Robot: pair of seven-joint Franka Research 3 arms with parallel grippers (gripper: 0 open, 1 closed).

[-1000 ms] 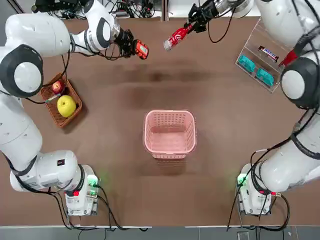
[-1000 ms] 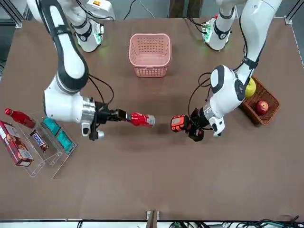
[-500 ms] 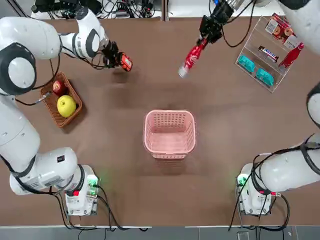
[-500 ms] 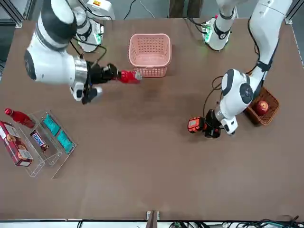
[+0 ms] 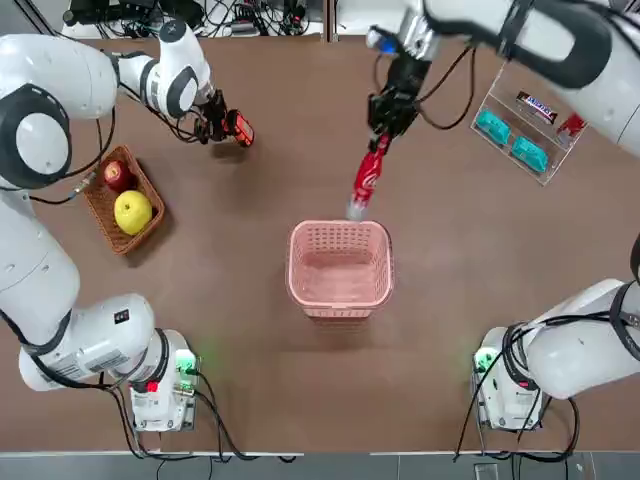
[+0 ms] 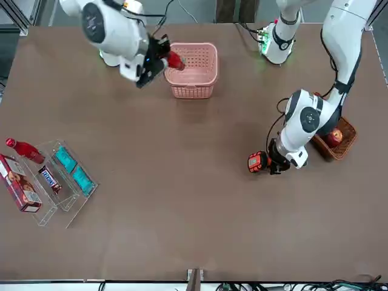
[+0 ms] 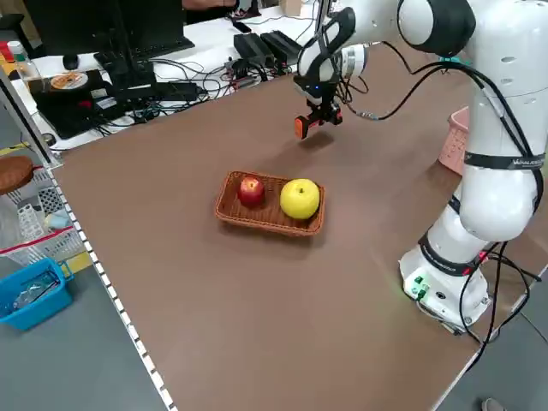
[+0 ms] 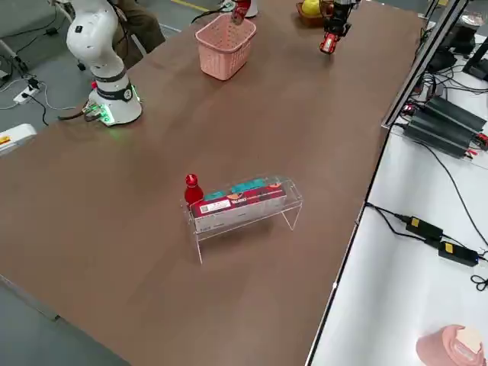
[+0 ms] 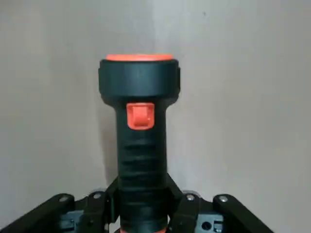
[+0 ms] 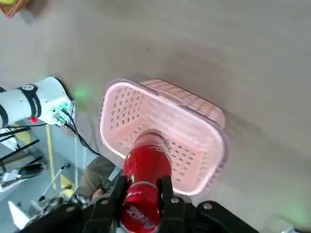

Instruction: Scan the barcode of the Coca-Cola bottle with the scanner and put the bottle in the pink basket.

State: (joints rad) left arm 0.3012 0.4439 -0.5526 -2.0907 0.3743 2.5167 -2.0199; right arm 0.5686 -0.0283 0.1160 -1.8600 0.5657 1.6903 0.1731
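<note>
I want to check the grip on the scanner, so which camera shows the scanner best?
The left wrist view: the scanner stands upright there, handle between the left gripper's fingers. Top, front and both side views show mainly its small orange-red head; the right wrist view lacks it.

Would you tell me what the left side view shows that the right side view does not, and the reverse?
Only the left side view: the blue bin on the floor.
Only the right side view: the held bottle, the clear rack with a second bottle.
Both: the pink basket, the wicker basket.
</note>
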